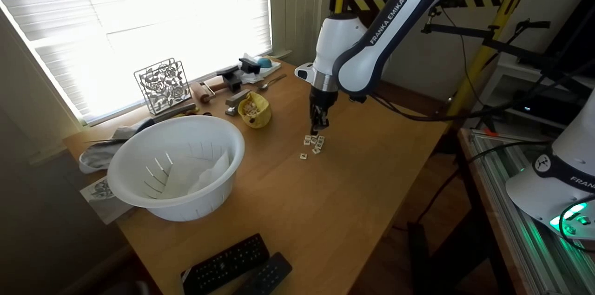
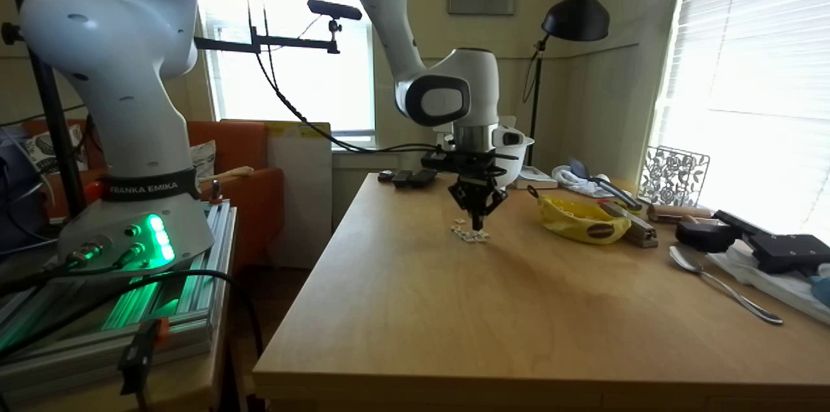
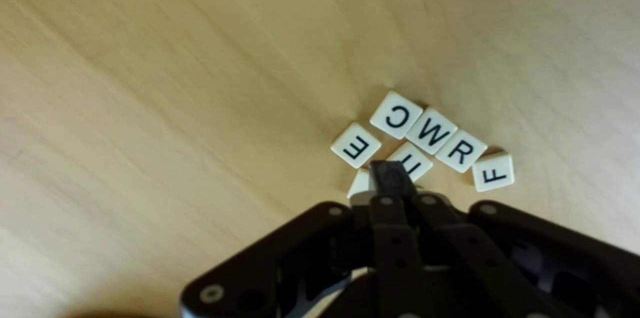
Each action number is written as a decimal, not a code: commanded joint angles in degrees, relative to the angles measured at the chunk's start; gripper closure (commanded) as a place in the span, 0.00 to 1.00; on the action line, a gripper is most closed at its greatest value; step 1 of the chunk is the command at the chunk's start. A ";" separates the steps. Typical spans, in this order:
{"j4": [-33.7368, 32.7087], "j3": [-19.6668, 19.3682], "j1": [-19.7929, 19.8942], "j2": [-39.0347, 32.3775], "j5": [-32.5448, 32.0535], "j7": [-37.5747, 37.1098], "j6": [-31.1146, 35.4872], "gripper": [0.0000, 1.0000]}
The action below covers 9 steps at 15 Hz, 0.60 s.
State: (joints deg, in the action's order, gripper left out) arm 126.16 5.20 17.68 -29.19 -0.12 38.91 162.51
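On the table (image 2: 454, 308), well inside its edges, lie letter tiles (image 3: 428, 138); C, W, R, F and E can be read. Over them, the gripper (image 2: 478, 222) is fully closed, holding nothing visible. The arm (image 1: 394, 21) bears "FRANKA EMIKA".

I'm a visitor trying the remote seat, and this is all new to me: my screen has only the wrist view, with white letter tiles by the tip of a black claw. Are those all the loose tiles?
Observer: No. One stray letter tile lies apart from the clustered letter tiles near the gripper; both exterior views show it.
Visitor: Oh! And is there anything that might hold more of them?
Observer: Perhaps: in an exterior view a yellow banana-shaped pouch sits open with small pale pieces inside, too small for me to read any letters.
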 commanded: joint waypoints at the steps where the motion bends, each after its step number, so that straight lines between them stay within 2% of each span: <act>1: -2.07 0.02 0.05 -2.71 0.56 -3.60 2.37 1.00; 7: -2.38 1.44 1.03 -3.93 0.60 -9.65 4.79 1.00; 9: -2.14 0.79 0.26 -3.71 0.34 -12.54 4.51 1.00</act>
State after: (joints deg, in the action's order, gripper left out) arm 124.69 5.74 17.90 -32.16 0.00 29.92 166.51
